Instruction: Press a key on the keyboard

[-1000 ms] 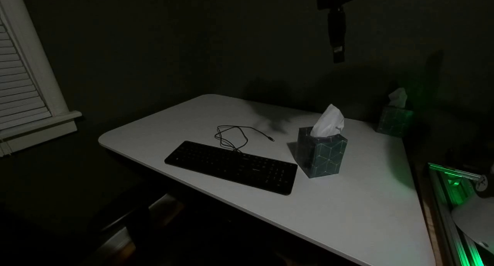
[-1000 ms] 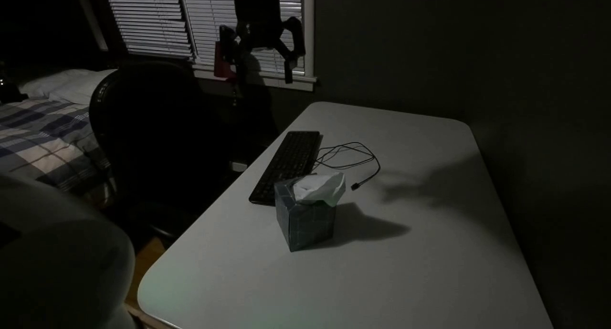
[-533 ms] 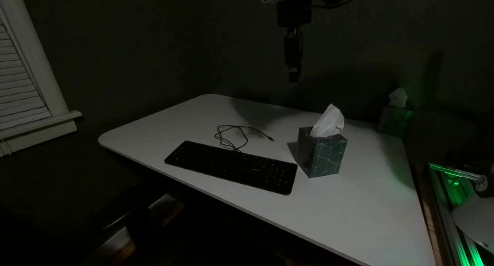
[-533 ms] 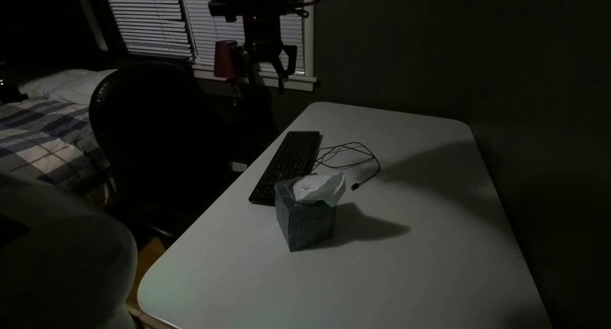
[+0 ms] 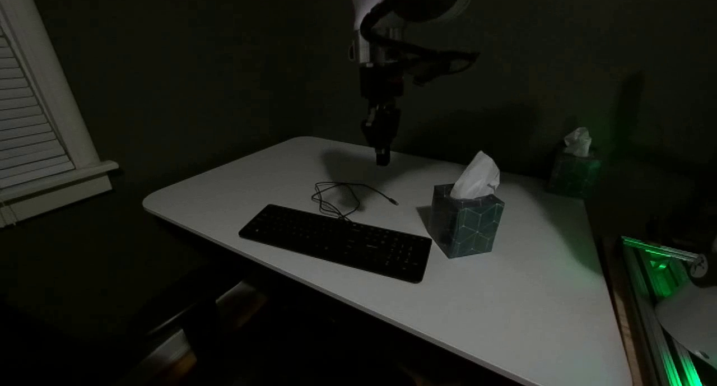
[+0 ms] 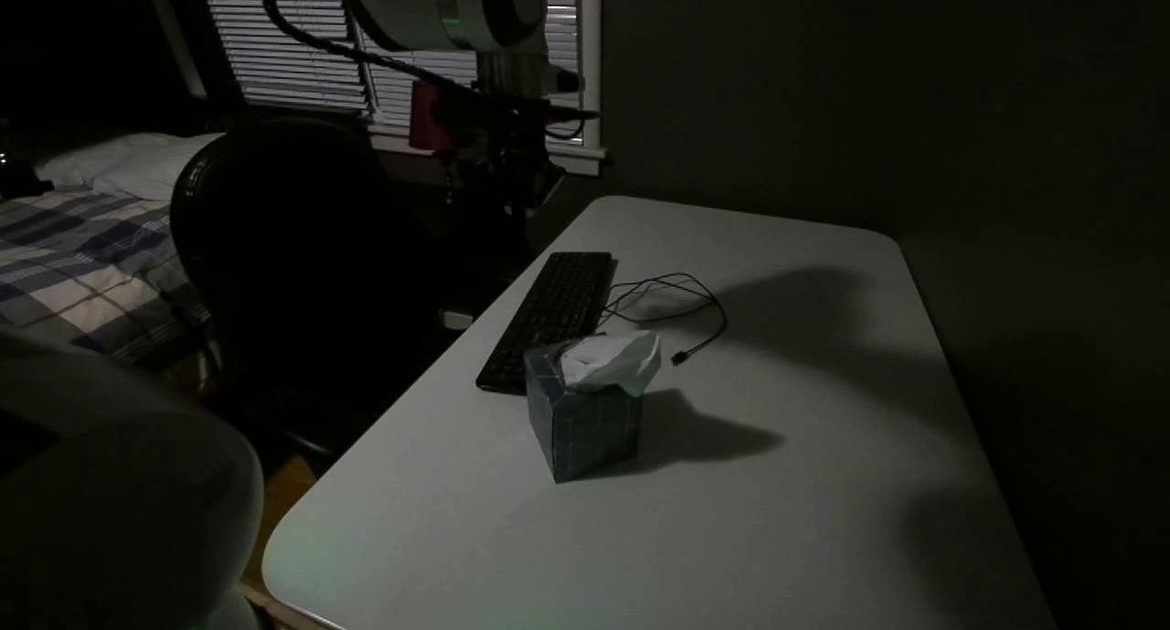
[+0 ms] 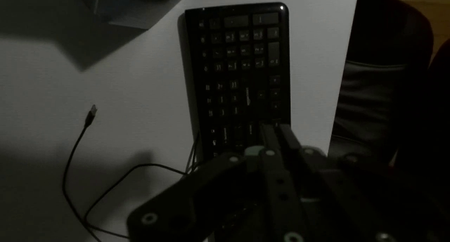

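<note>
Keyboard (image 5: pixel 336 243): flat on the white desk (image 5: pixel 532 313), near one long edge, one short end close to the tissue box (image 5: pixel 476 232).
Gripper (image 7: pixel 276 129): that's me, hanging above the keyboard, not touching it as far as I can see.
Jaws: drawn nearly together, just a thin slit between the fingertips (image 7: pixel 270 136), nothing in them.
Step in hand: lining up, I reckon; the press looks not yet done.
Aim: my own fingertips block whatever's under them in the wrist view, so can't tell which key I'm over. Settle on one key's middle first; a wide one like the 0 key (image 7: pixel 273 54) should be more forgiving.
Press: straight down, tips together like one blunt finger, slow at the end, quit once the key gives. Coming in tilted would probably mash the neighbours too.
Cable (image 7: pixel 64 181): loose loops beside the keyboard, worth not snagging.
Tissue box: white tissue (image 5: pixel 477 177) poking out the top; how full it is inside, can't see.
Second box (image 5: pixel 573 176): dim shape by a desk corner in an exterior view, tissue up top too; real, not just a reflection.
</note>
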Motion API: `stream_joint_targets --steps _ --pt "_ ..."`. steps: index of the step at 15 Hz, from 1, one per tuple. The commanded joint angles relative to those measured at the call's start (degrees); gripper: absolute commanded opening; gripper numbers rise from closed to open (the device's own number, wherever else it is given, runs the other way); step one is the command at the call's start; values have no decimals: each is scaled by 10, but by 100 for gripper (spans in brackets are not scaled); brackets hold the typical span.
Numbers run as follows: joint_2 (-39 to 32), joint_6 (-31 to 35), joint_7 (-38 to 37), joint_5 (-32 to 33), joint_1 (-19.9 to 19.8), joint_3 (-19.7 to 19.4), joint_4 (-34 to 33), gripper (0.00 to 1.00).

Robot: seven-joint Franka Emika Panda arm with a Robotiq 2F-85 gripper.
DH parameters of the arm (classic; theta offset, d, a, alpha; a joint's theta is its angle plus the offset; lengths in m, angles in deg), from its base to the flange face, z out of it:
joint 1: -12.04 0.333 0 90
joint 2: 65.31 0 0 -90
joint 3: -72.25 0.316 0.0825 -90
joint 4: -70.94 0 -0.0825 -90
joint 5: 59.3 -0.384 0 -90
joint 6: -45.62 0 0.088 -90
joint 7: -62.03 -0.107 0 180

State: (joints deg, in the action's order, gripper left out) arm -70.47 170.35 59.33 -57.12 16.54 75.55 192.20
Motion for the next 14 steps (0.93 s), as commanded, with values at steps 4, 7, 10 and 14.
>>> stream_joint_targets --steps 4,7,10,14 --pt "-101 125 -104 20 13 -4 -14 0" --pt "-98 132 -93 12 11 -5 -4 1" --pt "-123 142 -107 15 14 -9 -15 1" --pt "-125 142 -110 15 15 -10 -21 0"
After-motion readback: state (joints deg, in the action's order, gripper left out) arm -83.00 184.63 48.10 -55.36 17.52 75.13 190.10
